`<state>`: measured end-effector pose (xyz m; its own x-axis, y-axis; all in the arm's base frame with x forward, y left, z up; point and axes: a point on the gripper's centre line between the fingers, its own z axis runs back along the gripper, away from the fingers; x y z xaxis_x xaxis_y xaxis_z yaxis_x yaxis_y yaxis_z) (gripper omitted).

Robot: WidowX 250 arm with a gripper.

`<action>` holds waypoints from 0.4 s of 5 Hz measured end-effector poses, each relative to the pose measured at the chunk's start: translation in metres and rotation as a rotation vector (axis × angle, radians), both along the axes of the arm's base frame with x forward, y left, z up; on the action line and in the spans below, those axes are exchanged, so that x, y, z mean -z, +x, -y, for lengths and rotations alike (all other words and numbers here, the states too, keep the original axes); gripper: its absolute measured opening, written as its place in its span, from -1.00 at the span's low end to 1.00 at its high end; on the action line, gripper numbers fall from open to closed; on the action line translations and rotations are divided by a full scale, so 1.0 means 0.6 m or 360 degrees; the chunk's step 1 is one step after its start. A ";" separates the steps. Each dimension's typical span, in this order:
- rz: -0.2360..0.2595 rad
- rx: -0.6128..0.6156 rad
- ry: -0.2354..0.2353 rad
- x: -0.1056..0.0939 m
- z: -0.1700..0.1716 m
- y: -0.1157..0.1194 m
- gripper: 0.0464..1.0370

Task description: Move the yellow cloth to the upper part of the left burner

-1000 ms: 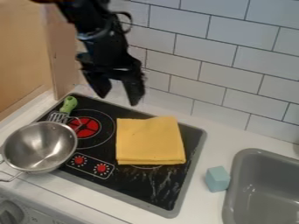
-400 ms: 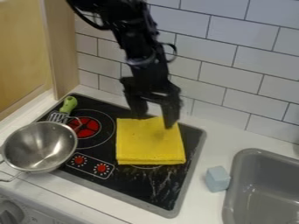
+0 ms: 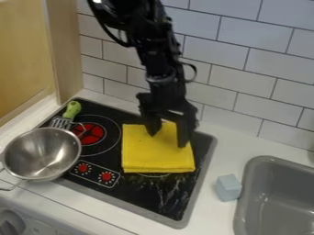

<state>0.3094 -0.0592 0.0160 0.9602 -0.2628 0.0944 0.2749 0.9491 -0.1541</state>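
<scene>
The claw [image 3: 167,140] is hanging over the cloth [image 3: 157,158], near the cloth's 12 o'clock edge. Its two fingers are pointing down and standing wide apart, so it is being open and is not grabbing anything. I think it is staying wide so it can be pinching a good bit of cloth when it is closing. Next it may be needing to go a little lower, then shut.

The cloth is lying on the stove [image 3: 147,199], at about 3 o'clock from the red burner [image 3: 90,133]. It is covering most of the other burner, and a thin ring is peeking out at the cloth's 6 o'clock edge. The bowl [image 3: 42,153] is sitting at 8 o'clock from the red burner, and the green handle [image 3: 72,109] is lying at 11 o'clock. They are making that spot tight, so a low cloth could be bumping them. The claw is picking a good end, I guess, since the cloth is needing to go toward 10 o'clock.

The cloth is looking bright yellow, flat and almost square. It is being folded up, with layers showing along its 6 o'clock edge. It is seeming soft and thick, so only the top layer might be coming up.
</scene>
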 end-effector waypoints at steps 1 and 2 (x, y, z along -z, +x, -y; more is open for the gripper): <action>0.0004 0.0014 0.0074 0.001 -0.005 0.000 0.92; 0.0018 0.0021 0.0133 0.002 -0.015 0.002 0.92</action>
